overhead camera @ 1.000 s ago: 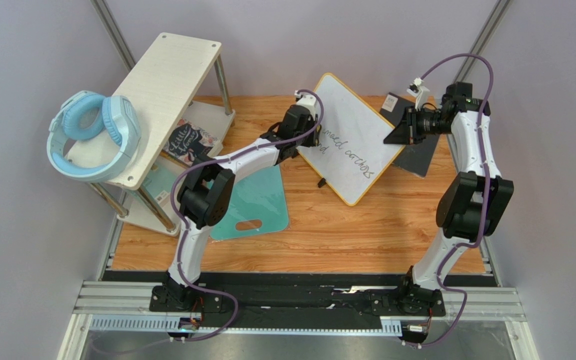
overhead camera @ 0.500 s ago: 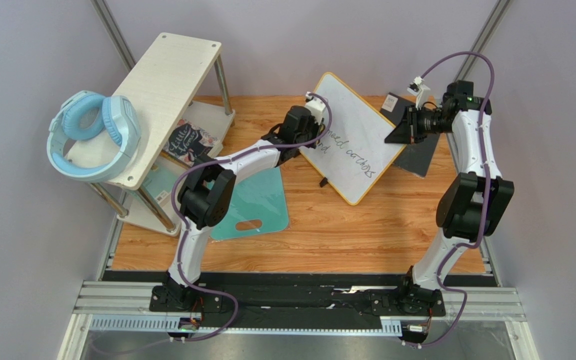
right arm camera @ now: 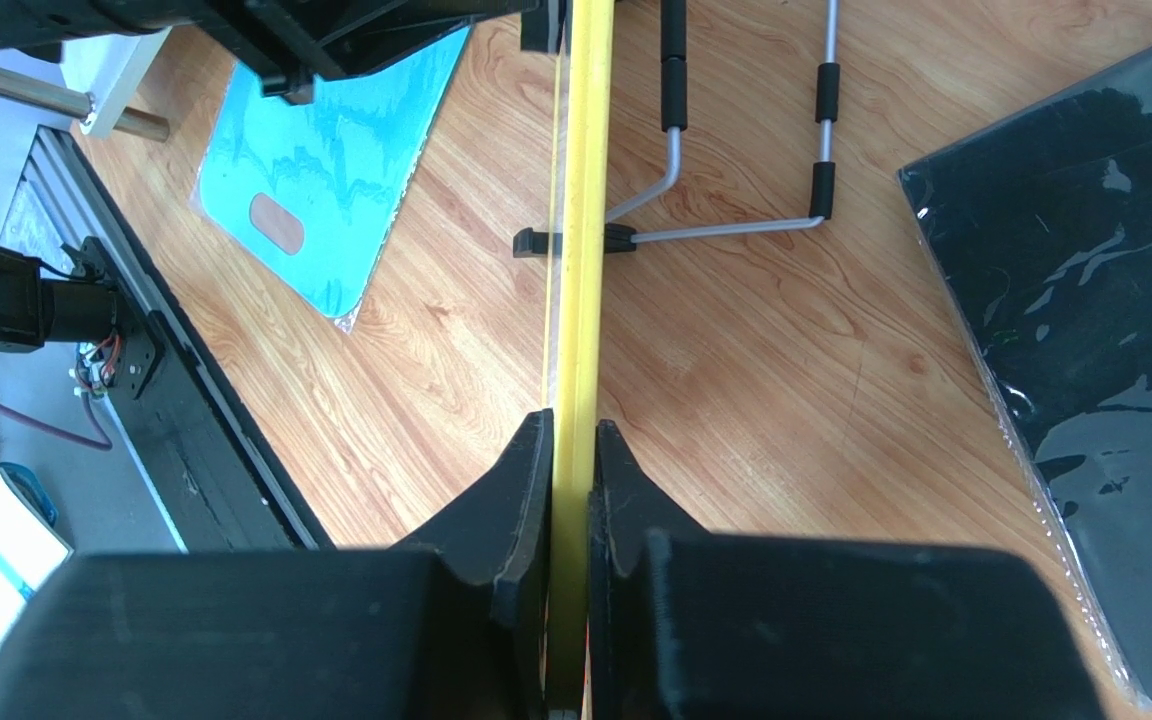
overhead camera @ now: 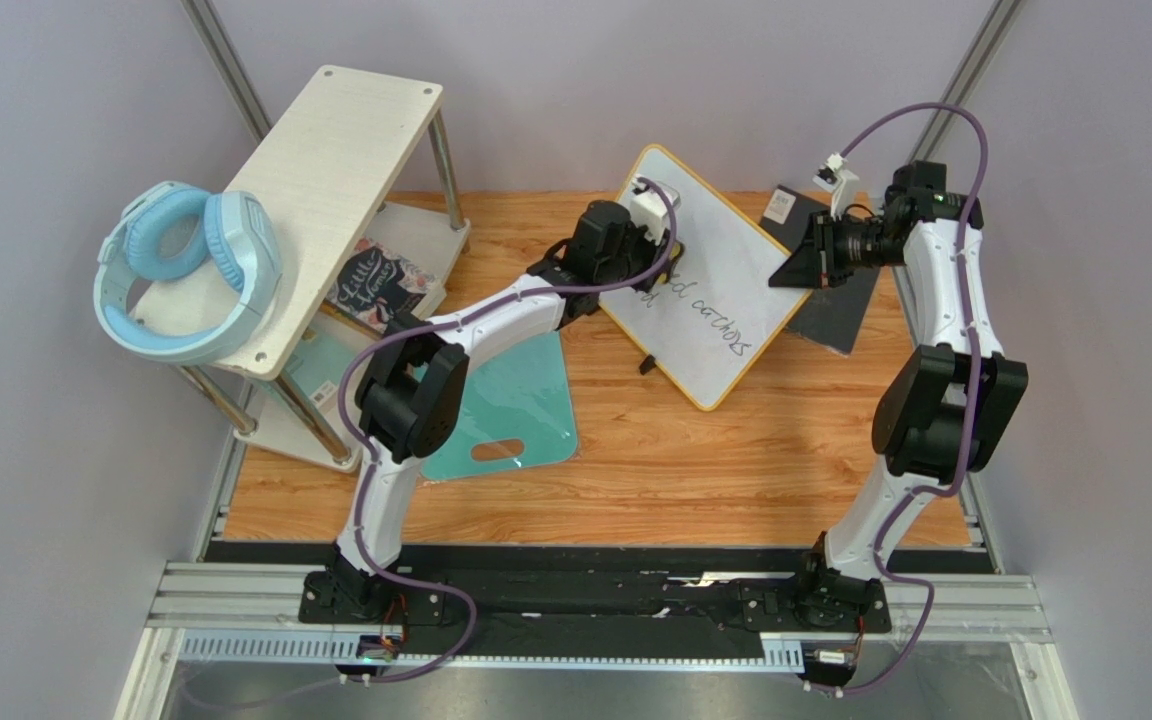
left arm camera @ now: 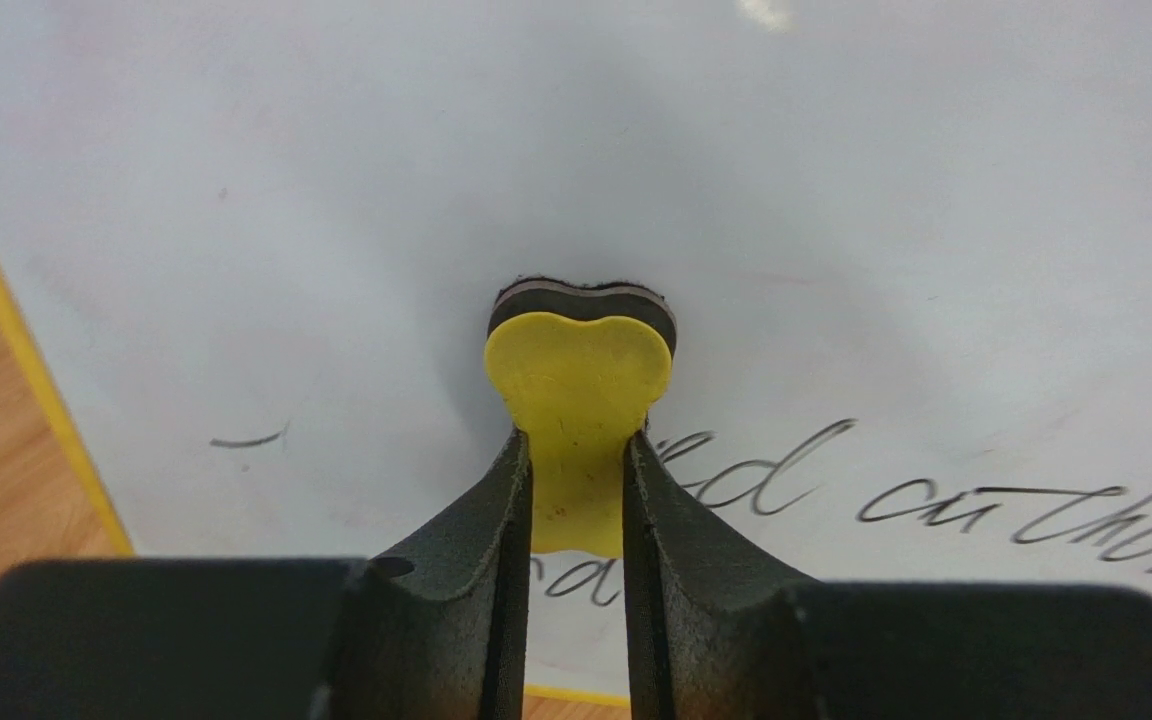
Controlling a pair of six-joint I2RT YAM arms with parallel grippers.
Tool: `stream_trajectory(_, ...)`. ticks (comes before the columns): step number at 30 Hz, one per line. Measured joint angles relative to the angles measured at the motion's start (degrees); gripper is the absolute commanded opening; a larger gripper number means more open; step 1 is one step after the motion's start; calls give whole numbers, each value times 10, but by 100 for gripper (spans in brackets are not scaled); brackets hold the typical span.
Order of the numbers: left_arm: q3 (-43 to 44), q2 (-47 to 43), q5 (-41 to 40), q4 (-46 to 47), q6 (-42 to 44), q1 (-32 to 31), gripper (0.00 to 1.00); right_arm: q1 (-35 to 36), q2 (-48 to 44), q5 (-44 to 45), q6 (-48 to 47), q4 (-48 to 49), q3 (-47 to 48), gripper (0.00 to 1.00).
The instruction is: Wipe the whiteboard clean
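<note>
The rectangular whiteboard with a thin yellow-orange frame and rounded corners (overhead camera: 713, 225) stands tilted on the far middle of the wooden tabletop (overhead camera: 717, 450), turned like a diamond in the top view. The left gripper (left arm camera: 578, 450) is clenched on a small yellow heart-shaped eraser with a dark felt layer (left arm camera: 579, 368). Its 2 black fingers (left arm camera: 485, 525) pinch the eraser's narrow lower end. The felt side lies against the white surface near the board's upper left part. Below and to the right of the eraser runs a line of black cursive handwriting (left arm camera: 973, 510), and a short stray stroke (left arm camera: 249, 441) sits to the left. The area above the eraser looks clean apart from faint smudges.

The right gripper (right arm camera: 570, 435) grasps the board by its right edge, its jaws closed on the yellow frame (right arm camera: 587, 225), seen edge-on from the wrist. Behind the board a bent wire stand with black sleeves (right arm camera: 748, 225) rests on the wood. A dark grey flat panel (right arm camera: 1093, 300) lies beside it on the right. A teal cutting board with a handle slot (overhead camera: 515, 405) lies under the left arm, near a white shelf unit (overhead camera: 330, 165) carrying light blue headphones (overhead camera: 184, 270).
</note>
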Motion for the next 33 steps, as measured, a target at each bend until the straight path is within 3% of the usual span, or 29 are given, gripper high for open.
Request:
stream_trajectory(9,46,1,71,-21,23,-41,0,1,2,-5,-16,-3,3,0)
stream_trajectory(25,59,3,64,-84,145,-125,0,0,4,-6,-12,0,5,0)
stream_trajectory(33,54,10,80,-109,158,-177,0,5,4,-11,-14,2,7,0)
